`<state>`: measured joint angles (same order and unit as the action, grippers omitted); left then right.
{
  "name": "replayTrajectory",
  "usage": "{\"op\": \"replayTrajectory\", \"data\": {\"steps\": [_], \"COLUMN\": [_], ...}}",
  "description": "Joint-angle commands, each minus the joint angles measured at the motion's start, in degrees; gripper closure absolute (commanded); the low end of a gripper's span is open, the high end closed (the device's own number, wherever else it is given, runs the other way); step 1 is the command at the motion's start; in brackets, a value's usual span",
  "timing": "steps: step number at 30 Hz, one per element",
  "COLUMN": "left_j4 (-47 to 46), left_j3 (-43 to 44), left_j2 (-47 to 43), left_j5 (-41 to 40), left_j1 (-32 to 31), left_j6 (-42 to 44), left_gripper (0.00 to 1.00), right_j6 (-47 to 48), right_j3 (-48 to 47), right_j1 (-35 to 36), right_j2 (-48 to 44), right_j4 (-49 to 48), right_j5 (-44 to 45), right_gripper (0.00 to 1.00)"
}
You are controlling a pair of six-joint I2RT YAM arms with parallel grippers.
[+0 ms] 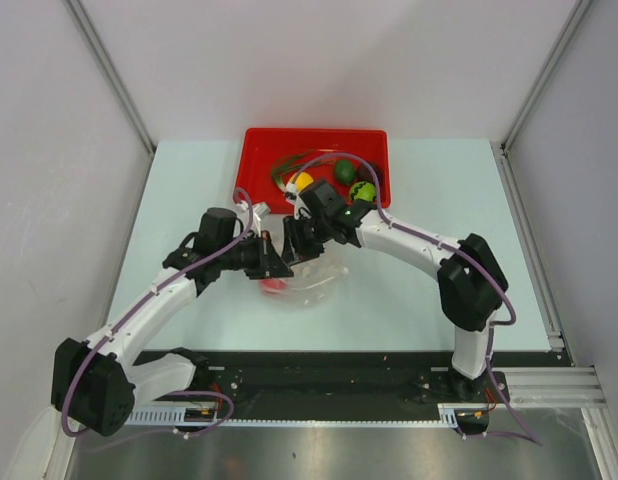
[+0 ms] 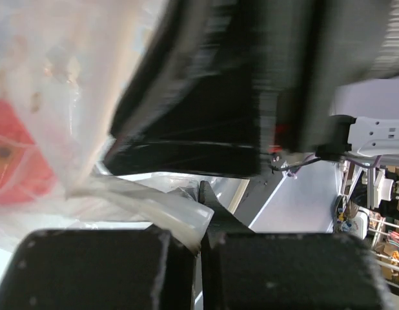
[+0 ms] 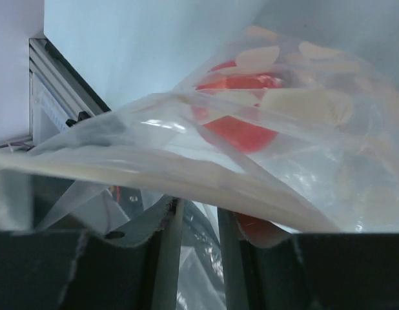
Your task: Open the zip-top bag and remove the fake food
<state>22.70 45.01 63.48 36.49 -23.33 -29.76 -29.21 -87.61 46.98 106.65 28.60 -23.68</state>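
The clear zip-top bag (image 1: 314, 278) is held up by its mouth at my two grippers, with a red piece of fake food (image 1: 274, 285) inside. My left gripper (image 1: 272, 262) is shut on the bag's whitish zip strip (image 2: 167, 210), fingers pressed together (image 2: 201, 219). The red food shows through the plastic at the left (image 2: 12, 155). My right gripper (image 1: 292, 243) faces it at the bag's mouth. In the right wrist view its fingers (image 3: 198, 213) stand a little apart, with bag film in the gap and the zip strip (image 3: 154, 168) draped across the tips. The red food (image 3: 241, 129) sits behind.
A red tray (image 1: 259, 150) stands at the back centre. It holds a yellow ball (image 1: 303, 181), a dark green ball (image 1: 344, 171), a bright green ball (image 1: 363, 191) and a green onion (image 1: 286, 165). The right arm's black body (image 2: 238, 97) fills the left wrist view.
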Motion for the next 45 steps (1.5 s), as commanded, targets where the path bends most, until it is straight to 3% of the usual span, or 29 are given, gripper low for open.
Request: {"op": "replayTrajectory", "data": {"steps": [1, 8, 10, 11, 13, 19, 21, 24, 26, 27, 30, 37, 45], "left_j4": [-4.85, -7.84, -7.06, -6.01, -3.99, 11.91, 15.96, 21.41, 22.82, 23.00, 19.85, 5.97, -4.33], "left_j3": [-0.36, -1.33, -1.07, -0.90, 0.24, 4.47, 4.56, 3.25, 1.93, 0.61, -2.64, -2.13, -3.53], "left_j2": [0.50, 1.03, 0.24, -0.37, -3.52, -13.55, -17.15, -20.06, -18.93, -16.40, -9.90, 6.18, 16.93], "left_j5": [1.92, 0.52, -1.06, -1.94, -6.05, -22.85, -28.91, -39.53, -40.71, -40.01, -34.06, -28.31, -21.99], "left_j1": [-0.66, -1.28, -1.28, -1.28, -1.28, -0.84, -0.84, 0.30, 2.14, 4.67, 10.21, 12.70, 11.56], "left_j6": [-1.09, -3.29, -3.55, -3.64, -4.16, -5.74, -7.76, -12.42, -14.79, -15.59, -16.56, -13.93, -13.84], "left_gripper": [1.00, 0.96, 0.82, 0.64, 0.46, 0.37, 0.38, 0.48, 0.58, 0.67, 0.80, 0.88, 0.90], "right_j6": [-2.08, -2.25, -1.29, -0.94, -0.32, 0.56, 0.65, 1.00, 1.00, 0.91, 0.82, 0.65, 0.91], "right_j3": [-0.01, -0.36, -0.19, -0.10, -0.10, -0.10, -0.10, -0.19, -0.19, -0.19, -0.19, -0.10, -0.10], "right_j1": [-0.22, -0.58, -0.49, -0.49, -0.57, -0.58, -0.84, -1.28, -1.54, -1.72, -1.54, -1.45, -1.37], "right_j2": [3.47, 5.93, 6.29, 6.72, 7.25, 8.40, 8.66, 8.92, 9.01, 9.19, 9.54, 11.03, 13.05], "right_j4": [-3.99, -4.09, -3.47, -3.12, -3.02, -3.29, -3.37, -3.64, -3.81, -3.99, -4.78, -5.83, -8.03], "right_j5": [-3.30, -3.65, -3.04, -2.69, -3.03, -3.30, -3.12, -3.21, -3.56, -3.74, -4.88, -6.64, -7.95], "right_gripper": [0.69, 0.70, 0.70, 0.70, 0.70, 0.68, 0.68, 0.66, 0.64, 0.63, 0.56, 0.41, 0.26]}}
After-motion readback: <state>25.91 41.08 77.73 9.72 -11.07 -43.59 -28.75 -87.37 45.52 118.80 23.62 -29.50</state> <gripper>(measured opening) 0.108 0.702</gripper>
